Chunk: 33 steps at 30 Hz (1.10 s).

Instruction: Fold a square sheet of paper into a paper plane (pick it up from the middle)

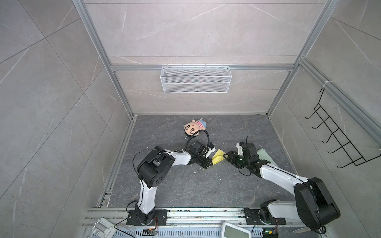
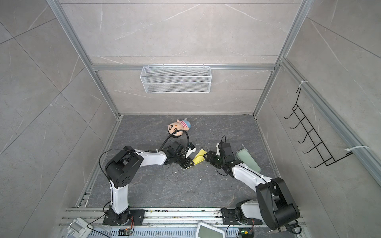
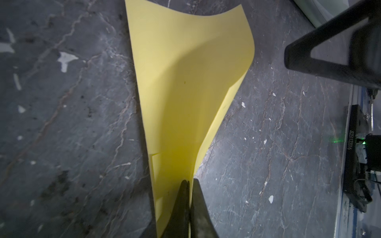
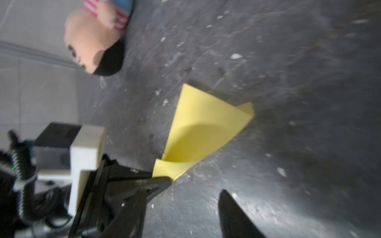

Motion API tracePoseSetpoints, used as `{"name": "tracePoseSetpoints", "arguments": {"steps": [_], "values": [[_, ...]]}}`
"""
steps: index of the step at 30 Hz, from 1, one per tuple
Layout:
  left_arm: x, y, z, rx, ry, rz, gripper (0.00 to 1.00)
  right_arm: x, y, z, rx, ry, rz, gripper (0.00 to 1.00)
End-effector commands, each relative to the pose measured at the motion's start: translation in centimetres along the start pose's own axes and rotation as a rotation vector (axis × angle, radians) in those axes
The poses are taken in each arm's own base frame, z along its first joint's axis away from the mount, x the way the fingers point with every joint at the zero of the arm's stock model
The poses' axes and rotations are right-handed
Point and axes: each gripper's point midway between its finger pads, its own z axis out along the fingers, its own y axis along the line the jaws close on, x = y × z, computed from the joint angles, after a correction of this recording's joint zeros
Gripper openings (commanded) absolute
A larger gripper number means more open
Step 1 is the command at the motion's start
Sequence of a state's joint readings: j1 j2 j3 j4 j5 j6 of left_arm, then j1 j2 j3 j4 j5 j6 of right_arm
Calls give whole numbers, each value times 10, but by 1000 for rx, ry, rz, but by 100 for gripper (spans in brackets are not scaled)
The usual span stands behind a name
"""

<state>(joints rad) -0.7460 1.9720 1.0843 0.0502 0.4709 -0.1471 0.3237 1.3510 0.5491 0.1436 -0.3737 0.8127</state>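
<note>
While the left tool (image 3: 188,185) pinches the narrow end of the folded yellow sheet of paper (image 3: 185,82), the sheet rests on the tabletop (image 1: 185,185) in front of the plush doll (image 1: 194,127). Farther right of the doll, the right tool (image 1: 226,157) stands part open and empty.

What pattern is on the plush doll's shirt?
Pink-and-white stripes on the plush doll, clearest in the right wrist view.
</note>
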Motion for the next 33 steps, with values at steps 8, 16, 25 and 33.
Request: {"name": "tracePoseSetpoints", "arguments": {"steps": [8,16,25,33], "values": [[19,5,5,11,105,-197,0,22,34,35,-281,105,-112,31],[22,10,8,-7,140,-269,0,33,29,55,-224,142,-146,23],[28,13,9,-19,161,-307,0,29,21,69,-185,147,-127,20],[31,15,9,-22,159,-309,0,31,6,75,-132,150,-104,20]]}}
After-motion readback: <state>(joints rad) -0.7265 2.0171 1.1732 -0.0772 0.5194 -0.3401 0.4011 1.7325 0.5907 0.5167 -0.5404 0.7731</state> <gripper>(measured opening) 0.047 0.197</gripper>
